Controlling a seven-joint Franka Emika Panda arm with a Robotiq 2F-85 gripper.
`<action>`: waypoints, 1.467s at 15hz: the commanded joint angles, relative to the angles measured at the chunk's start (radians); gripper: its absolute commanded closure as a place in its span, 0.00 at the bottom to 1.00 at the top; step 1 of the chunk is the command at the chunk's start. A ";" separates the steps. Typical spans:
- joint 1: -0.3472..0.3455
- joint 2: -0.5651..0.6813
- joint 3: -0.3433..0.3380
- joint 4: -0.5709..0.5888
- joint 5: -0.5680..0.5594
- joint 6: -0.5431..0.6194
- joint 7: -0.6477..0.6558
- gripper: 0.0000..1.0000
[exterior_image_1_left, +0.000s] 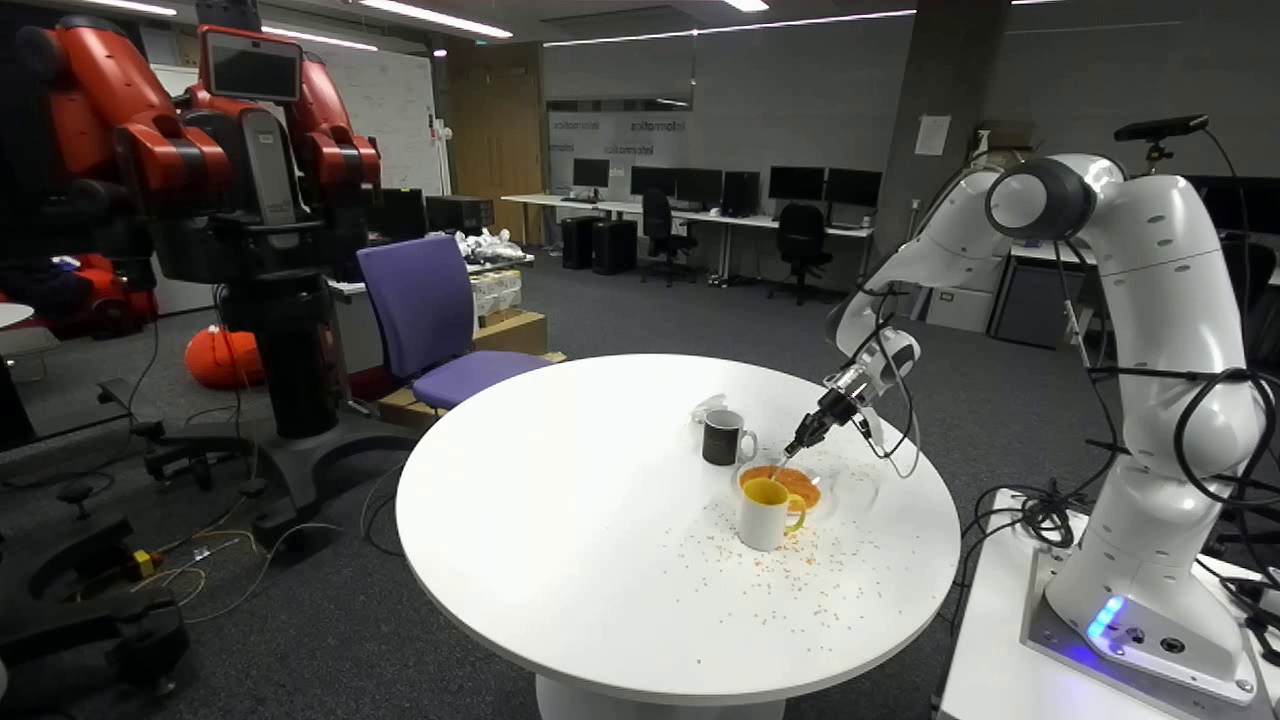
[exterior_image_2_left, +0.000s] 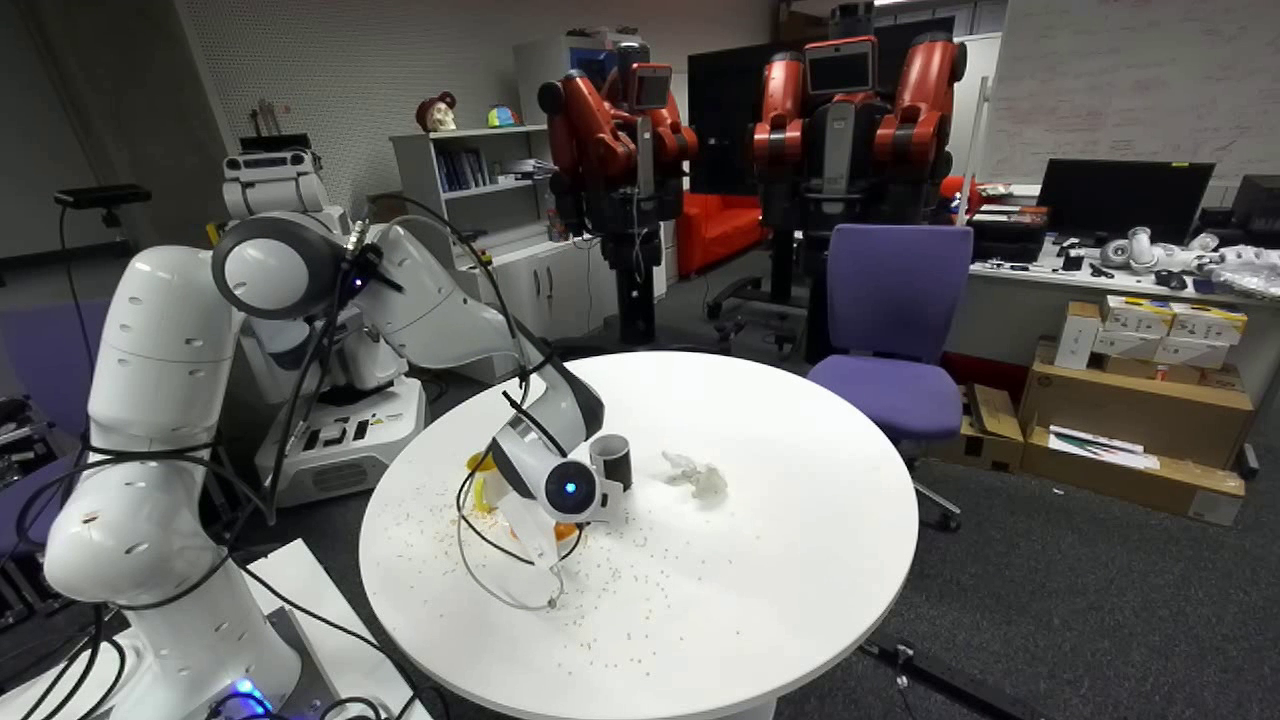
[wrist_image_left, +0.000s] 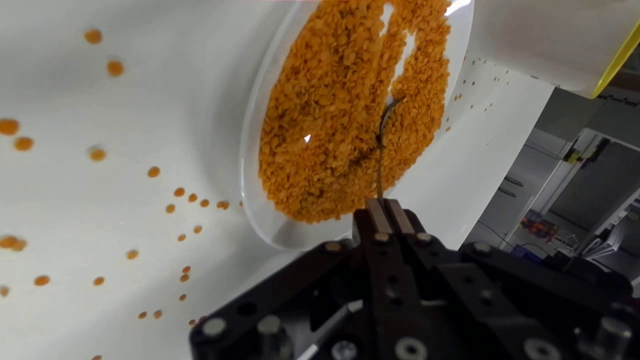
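In the wrist view, my gripper is shut on the thin handle of a metal spoon. The spoon's head dips into orange lentils spread in a shallow white dish. A bare streak runs through the lentils ahead of the spoon. Beside the dish stands a white mug with a yellow inside, upright in an exterior view. There the gripper slants down over the dish. A black-and-white mug stands close behind. The arm hides the fingers in an exterior view where only the wrist shows.
Loose lentils lie scattered over the round white table around the mugs and dish. Crumpled clear plastic rests beyond the dark mug. A purple chair stands at the table's edge. Cables hang from the arm near the tabletop.
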 joint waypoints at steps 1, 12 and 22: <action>0.031 -0.005 -0.025 -0.034 0.047 0.073 -0.092 0.99; 0.030 -0.059 -0.042 -0.063 0.039 0.048 -0.137 0.99; 0.015 -0.077 -0.056 -0.067 0.035 0.011 -0.133 0.99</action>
